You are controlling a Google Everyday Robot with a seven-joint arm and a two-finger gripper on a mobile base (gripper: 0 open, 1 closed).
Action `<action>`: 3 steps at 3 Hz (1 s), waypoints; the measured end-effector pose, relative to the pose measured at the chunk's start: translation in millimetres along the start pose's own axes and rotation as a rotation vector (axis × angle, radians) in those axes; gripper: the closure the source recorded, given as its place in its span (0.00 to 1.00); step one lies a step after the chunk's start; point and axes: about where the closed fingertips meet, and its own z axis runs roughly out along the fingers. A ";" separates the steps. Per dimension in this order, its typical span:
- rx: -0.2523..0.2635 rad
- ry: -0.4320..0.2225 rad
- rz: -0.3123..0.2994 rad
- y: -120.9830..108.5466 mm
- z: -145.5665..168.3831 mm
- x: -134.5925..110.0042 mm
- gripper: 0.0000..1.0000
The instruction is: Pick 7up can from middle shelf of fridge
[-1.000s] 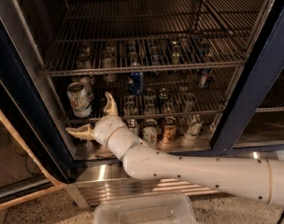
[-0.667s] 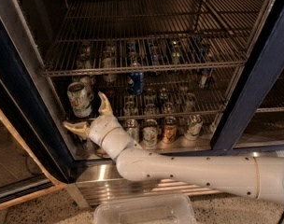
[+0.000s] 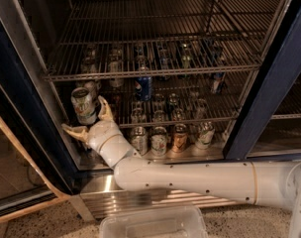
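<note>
The 7up can (image 3: 83, 105), pale green-white with a silver top, stands at the far left of the middle shelf (image 3: 210, 119), a wire rack inside the fridge (image 3: 272, 78). My gripper (image 3: 84, 116) reaches in from the lower right on a long white arm. It is open: one finger (image 3: 105, 109) rises just right of the can, and the other (image 3: 72, 130) lies low to its left front. The can's lower part sits between them. I cannot tell whether the fingers touch it.
A blue Pepsi can (image 3: 143, 86) stands further back on the same rack. Several cans (image 3: 159, 142) line the fridge floor beside my wrist. The upper rack's rail (image 3: 155, 72) runs just above the 7up can. A clear plastic bin (image 3: 153, 223) sits below the ribbed steel base (image 3: 98, 186).
The gripper has moved left and slightly forward, from right of and below the 7up can to straddling its base. The can has not moved.
</note>
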 end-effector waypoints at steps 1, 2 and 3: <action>0.019 -0.006 0.017 -2.5 0.3 -0.6 0.07; 0.019 -0.006 0.017 -2.5 0.3 -0.6 0.23; 0.019 -0.006 0.017 -2.5 0.3 -0.6 0.26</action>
